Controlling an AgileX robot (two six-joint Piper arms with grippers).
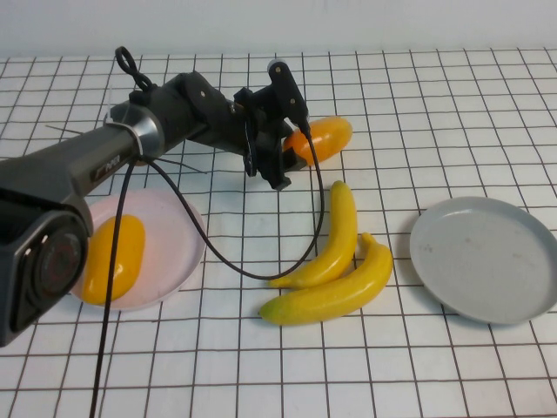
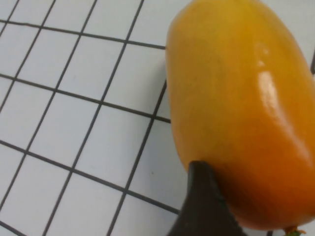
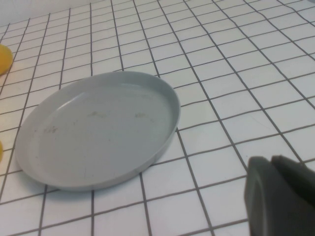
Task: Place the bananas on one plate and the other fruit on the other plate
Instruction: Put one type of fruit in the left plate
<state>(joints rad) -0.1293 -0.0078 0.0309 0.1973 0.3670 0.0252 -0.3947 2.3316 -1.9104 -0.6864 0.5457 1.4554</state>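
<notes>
Orange-yellow fruit: two mango-like pieces; one (image 1: 116,257) lies on the pale pink plate (image 1: 178,228) at the robot's left, the second (image 1: 324,138) sits on the counter (image 1: 452,113) toward the far side.
Left gripper: the left gripper (image 1: 291,131) reaches across to that second fruit, its jaws partly closed around the near end; one dark fingertip (image 2: 204,206) touches the skin in the wrist view. A firm hold cannot be told; the fruit appears to rest on the counter.
Likely reason: this looks like the grasp that would carry the last loose mango to the pink plate.
Bananas: two, the upper banana (image 1: 335,233) and the lower banana (image 1: 335,292), lying side by side and touching mid-counter, not yet on any plate.
Grey-blue plate: one (image 1: 483,261), at the robot's right, bare, apparently kept for the bananas.
Right gripper: the right gripper (image 3: 280,196) is parked just beside the grey-blue plate, closed and holding nothing.
Count: two plates, two bananas, two mangoes.
</notes>
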